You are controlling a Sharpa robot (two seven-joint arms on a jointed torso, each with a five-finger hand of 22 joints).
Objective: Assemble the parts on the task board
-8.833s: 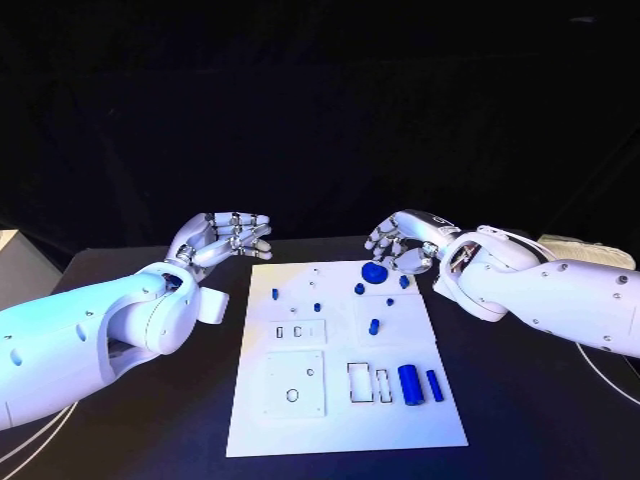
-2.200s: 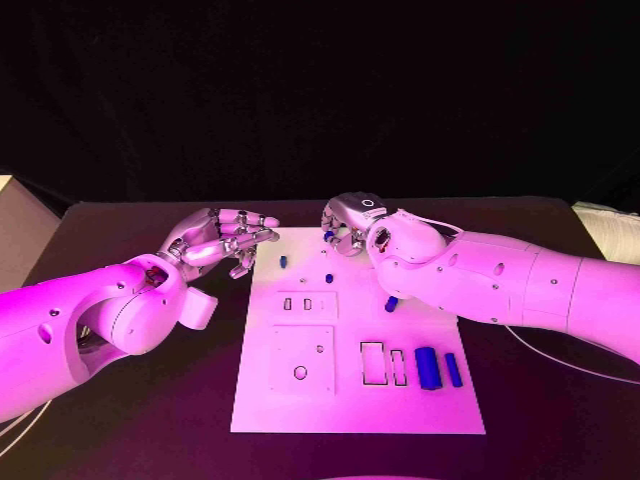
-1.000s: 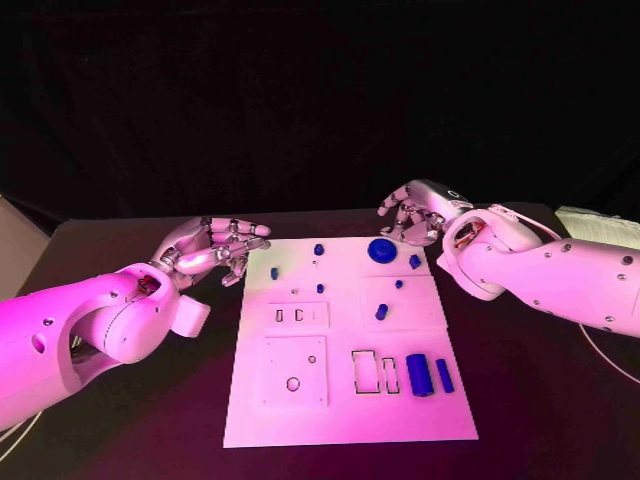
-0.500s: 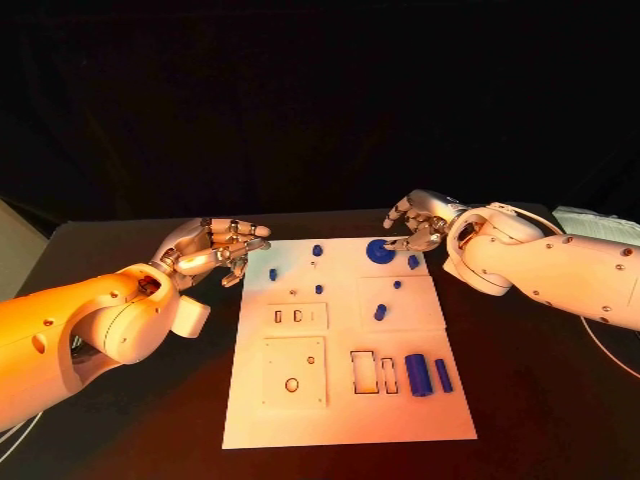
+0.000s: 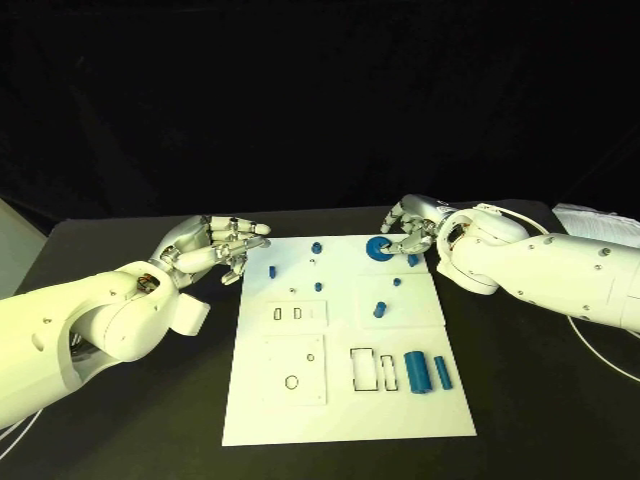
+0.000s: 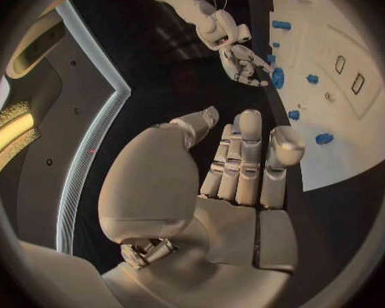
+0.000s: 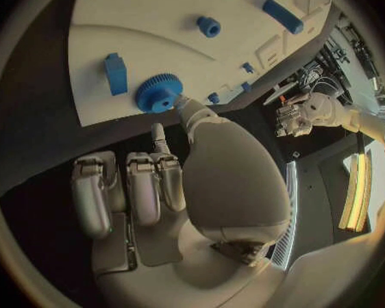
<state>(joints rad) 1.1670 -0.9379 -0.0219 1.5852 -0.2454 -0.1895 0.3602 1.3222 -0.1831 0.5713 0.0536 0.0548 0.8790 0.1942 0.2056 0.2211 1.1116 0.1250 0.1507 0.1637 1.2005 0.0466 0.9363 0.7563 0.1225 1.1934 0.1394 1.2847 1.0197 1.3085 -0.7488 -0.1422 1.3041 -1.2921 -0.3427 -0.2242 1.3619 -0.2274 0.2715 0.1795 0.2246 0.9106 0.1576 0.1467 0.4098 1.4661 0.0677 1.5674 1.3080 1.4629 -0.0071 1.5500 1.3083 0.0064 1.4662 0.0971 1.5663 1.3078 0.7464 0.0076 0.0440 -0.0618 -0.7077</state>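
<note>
The white task board (image 5: 342,400) lies in the middle of the table. A blue gear (image 5: 381,249) sits at its far right corner. My right hand (image 5: 414,226) hovers right beside it. In the right wrist view its thumb tip touches the rim of the gear (image 7: 158,93) while the other fingers (image 7: 128,185) stay bent and clear of it. My left hand (image 5: 212,245) hangs off the board's far left corner, loosely curled and holding nothing. Small blue pegs (image 5: 316,247) stand on the far half, and a blue block (image 5: 414,261) lies near the gear.
Two blue bars (image 5: 415,372) lie side by side at the board's near right, next to rectangular slots (image 5: 363,368). A square plate with an oval hole (image 5: 294,370) fills the near left. A white object (image 5: 594,222) lies at the table's far right.
My right hand has come down a little beside the gear and closed in until its thumb meets the rim. The gear and my left hand have stayed put.
</note>
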